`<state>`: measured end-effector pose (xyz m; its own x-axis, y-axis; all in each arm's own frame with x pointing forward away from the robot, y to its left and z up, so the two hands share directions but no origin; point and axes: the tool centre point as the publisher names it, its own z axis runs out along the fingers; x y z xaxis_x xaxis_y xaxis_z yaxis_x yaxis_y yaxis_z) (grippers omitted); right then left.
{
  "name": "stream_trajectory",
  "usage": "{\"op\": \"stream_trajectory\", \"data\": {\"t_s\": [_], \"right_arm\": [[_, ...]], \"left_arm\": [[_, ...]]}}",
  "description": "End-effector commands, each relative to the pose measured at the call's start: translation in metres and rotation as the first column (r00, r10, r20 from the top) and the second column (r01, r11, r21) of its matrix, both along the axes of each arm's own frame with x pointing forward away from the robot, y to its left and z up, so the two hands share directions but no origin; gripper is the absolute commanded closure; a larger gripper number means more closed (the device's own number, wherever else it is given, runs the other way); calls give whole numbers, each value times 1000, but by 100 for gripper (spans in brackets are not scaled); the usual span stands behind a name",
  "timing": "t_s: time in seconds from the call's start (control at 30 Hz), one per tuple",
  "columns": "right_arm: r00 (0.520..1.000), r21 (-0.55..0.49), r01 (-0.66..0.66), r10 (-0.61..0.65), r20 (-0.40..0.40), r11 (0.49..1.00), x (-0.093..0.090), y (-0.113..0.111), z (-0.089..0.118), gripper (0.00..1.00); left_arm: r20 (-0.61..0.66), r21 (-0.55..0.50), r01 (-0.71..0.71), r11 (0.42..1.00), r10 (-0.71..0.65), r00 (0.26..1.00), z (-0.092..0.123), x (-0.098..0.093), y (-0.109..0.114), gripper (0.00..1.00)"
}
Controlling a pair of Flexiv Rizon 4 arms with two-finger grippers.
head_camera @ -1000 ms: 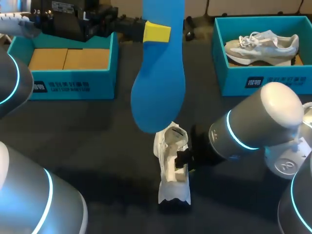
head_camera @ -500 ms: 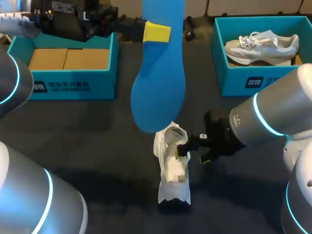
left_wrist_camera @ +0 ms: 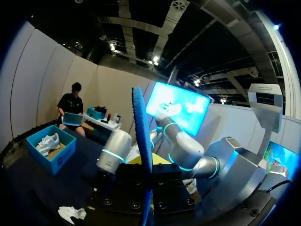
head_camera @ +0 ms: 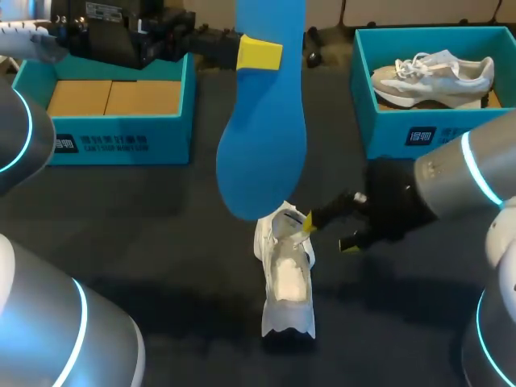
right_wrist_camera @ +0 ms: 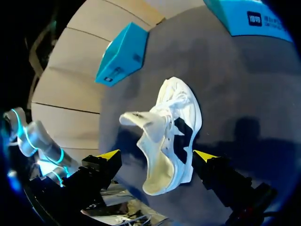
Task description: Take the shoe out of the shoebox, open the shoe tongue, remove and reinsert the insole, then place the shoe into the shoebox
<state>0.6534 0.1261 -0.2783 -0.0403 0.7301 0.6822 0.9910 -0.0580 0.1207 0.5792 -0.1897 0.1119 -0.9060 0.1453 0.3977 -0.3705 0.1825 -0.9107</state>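
Head view: grips blue insole (head_camera: 262, 137) upright above the table (head_camera: 145, 226) in left end effector (head_camera: 260, 53), fingers pressed to both faces. Spreads right end effector (head_camera: 326, 234) wide beside white shoe (head_camera: 286, 278) standing on the table.

Left wrist view: pinches insole edge-on.

Right wrist view: straddles shoe, fingers parted.

White shoe (right_wrist_camera: 169, 136) lies between the spread claw (right_wrist_camera: 157, 156), seemingly untouched.
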Motion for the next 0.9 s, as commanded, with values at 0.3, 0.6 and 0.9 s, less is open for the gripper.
{"op": "stream_trajectory", "data": {"t_s": [0.3,0.6,0.9], "right_arm": [[1000,322,-19,18,6,946,6,-44,31,0],[999,393,-24,37,-27,919,23,-53,67,0],[997,454,-7,42,-68,891,38,-55,83,0]], "left_arm": [[0,2,2,1000,-2,1000,1,1,-1,100],[0,2,2,1000,-2,1000,1,1,-1,100],[0,2,2,1000,-2,1000,1,1,-1,100]]}}
